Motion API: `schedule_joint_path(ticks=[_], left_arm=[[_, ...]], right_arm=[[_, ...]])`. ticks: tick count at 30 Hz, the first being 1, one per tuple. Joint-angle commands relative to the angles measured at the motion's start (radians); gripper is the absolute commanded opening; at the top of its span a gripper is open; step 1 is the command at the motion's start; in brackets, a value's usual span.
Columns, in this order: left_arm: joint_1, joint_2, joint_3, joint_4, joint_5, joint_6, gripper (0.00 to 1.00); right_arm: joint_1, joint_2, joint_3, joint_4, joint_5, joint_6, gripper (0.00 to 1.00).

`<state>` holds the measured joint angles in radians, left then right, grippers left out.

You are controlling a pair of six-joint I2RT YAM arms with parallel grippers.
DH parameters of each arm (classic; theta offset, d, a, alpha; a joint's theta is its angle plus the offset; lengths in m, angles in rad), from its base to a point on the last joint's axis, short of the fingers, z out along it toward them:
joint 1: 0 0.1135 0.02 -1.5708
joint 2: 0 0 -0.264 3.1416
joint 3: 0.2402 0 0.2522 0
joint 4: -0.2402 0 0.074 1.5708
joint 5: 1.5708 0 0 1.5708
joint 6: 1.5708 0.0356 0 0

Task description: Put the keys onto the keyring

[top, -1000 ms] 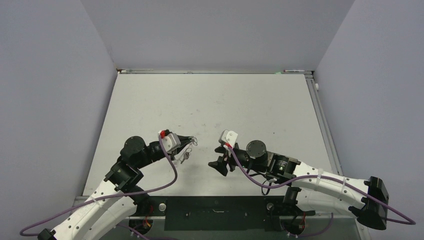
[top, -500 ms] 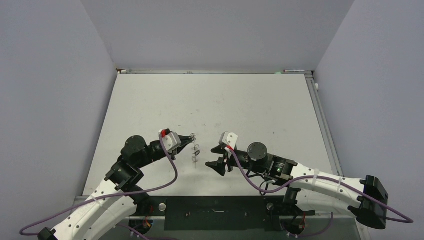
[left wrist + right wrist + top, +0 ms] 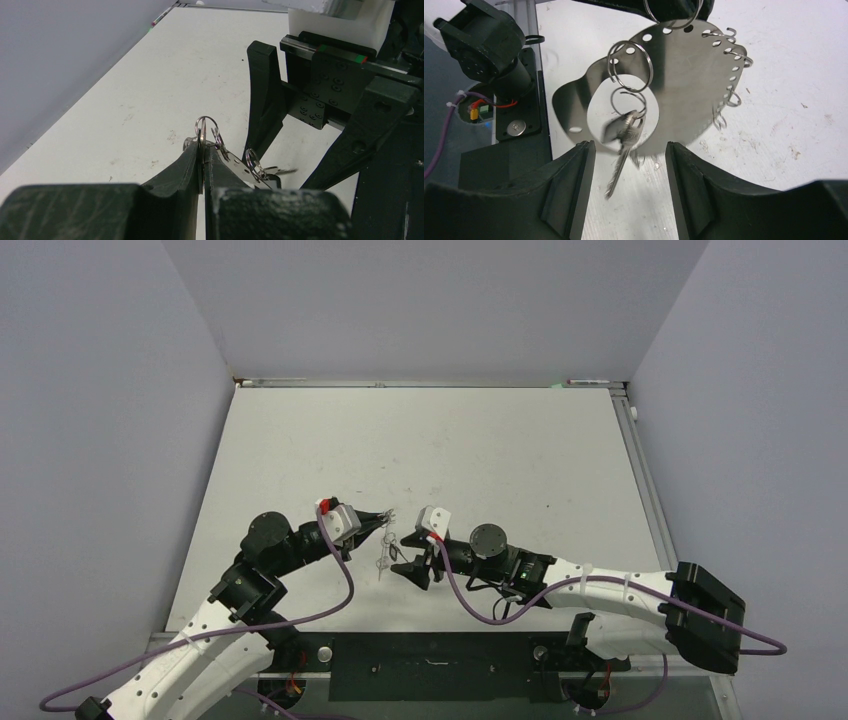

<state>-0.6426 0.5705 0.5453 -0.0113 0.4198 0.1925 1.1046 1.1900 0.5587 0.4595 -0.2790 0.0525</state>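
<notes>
The keyring (image 3: 684, 90) is a thin silvery metal disc with a round central hole, small holes along its rim and several wire loops there. My left gripper (image 3: 204, 145) is shut on its edge and holds it upright above the table (image 3: 385, 552). Split rings (image 3: 630, 65) hang from one rim hole and carry a small silver key (image 3: 624, 145), blurred, dangling blade down. My right gripper (image 3: 629, 146) is open, its fingers (image 3: 574, 185) on either side of the hanging key without touching it. In the top view the two grippers (image 3: 383, 518) (image 3: 410, 565) face each other closely.
The white table (image 3: 450, 460) is scuffed, with grey walls on three sides. An arm base with wires (image 3: 484, 40) and a black mounting plate (image 3: 450, 665) lie along the near edge. The right gripper's fingers (image 3: 265, 95) stand just beyond the left jaws.
</notes>
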Motion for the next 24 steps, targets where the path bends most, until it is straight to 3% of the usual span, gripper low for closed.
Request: schedule_joint_path(ticks=[1,10,15,17,21,24], left_arm=[[-0.003,-0.008,0.050,0.064,0.007,-0.014,0.00],[-0.003,-0.005,0.050,0.063,0.002,-0.013,0.00],[-0.003,-0.005,0.050,0.062,0.002,-0.013,0.00],[-0.003,-0.004,0.050,0.063,0.003,-0.013,0.00],[-0.003,-0.002,0.048,0.061,-0.001,-0.011,0.00],[-0.003,0.000,0.048,0.058,-0.008,-0.009,0.00]], right_arm=[[-0.008,0.017,0.041,0.139,-0.036,-0.009,0.54],[-0.008,0.061,0.056,0.199,-0.086,-0.002,0.51],[-0.009,0.085,0.080,0.186,-0.050,-0.004,0.44],[-0.009,0.088,0.084,0.187,-0.042,-0.007,0.37],[-0.009,0.086,0.087,0.181,-0.040,-0.015,0.12],[-0.009,0.074,0.084,0.158,-0.043,-0.031,0.05]])
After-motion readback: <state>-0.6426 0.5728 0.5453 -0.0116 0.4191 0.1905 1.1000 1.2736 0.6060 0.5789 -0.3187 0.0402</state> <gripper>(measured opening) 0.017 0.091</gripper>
